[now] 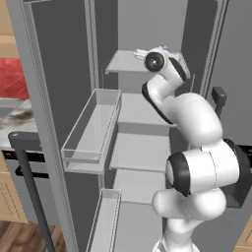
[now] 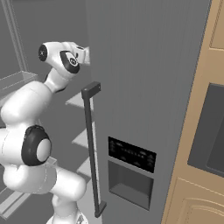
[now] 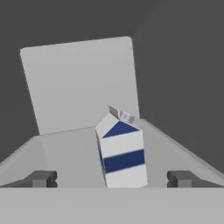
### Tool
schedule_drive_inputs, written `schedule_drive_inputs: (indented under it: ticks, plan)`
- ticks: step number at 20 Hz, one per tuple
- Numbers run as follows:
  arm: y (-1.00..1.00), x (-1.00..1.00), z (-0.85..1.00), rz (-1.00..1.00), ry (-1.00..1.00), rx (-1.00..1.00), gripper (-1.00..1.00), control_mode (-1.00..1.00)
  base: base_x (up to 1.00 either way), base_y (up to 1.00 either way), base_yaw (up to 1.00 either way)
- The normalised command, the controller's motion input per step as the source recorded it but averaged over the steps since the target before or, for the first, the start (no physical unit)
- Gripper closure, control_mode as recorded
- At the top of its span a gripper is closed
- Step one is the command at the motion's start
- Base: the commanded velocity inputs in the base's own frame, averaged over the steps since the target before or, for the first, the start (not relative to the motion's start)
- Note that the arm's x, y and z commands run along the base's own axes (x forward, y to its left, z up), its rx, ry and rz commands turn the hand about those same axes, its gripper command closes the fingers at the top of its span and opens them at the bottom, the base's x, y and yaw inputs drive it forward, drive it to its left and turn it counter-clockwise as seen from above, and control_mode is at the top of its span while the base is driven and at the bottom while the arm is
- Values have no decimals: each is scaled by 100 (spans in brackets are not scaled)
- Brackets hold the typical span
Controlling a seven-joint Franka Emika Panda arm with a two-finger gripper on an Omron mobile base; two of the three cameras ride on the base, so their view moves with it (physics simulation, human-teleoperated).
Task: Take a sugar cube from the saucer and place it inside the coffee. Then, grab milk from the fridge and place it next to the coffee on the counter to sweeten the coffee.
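The fridge stands open and the tool, fingers spread wide, faces the milk at 12 o'clock. Judging by this, grasping the carton and carrying it to the table remain; the sugar step cannot be judged.

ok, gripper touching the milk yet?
Apart. In the hand view the milk stands upright on a fridge shelf, with the gripper open around it; grey shelf shows between each fingertip and the carton's sides.

the milk stands upright near the front edge of a fridge shelf, between the two spread fingertips, with open shelf on both its sides. behind it the shelf runs clear to the back wall. the door bins hang well to the left.
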Motion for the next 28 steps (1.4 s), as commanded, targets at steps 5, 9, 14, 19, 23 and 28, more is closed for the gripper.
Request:
schedule_drive_inputs:
  ticks: [5, 9, 14, 19, 23, 28]
  plan:
    - [-19, 46, 0, 11, 0, 0, -100, -100, 0, 0, 0]
    - [-38, 29, 0, 8, 0, 2, -100, -100, 0, 0, 0]
    - [-33, 22, -1, 7, 0, 1, -100, -100, 0, 0, 0]
    - [-14, 26, -5, 7, 0, 0, -100, -100, 0, 0, 0]
    - [0, 36, -6, 4, 1, 0, -100, -100, 0, 0, 0]
    - [0, 24, -10, 6, 0, 0, 100, -100, 0, 0, 0]
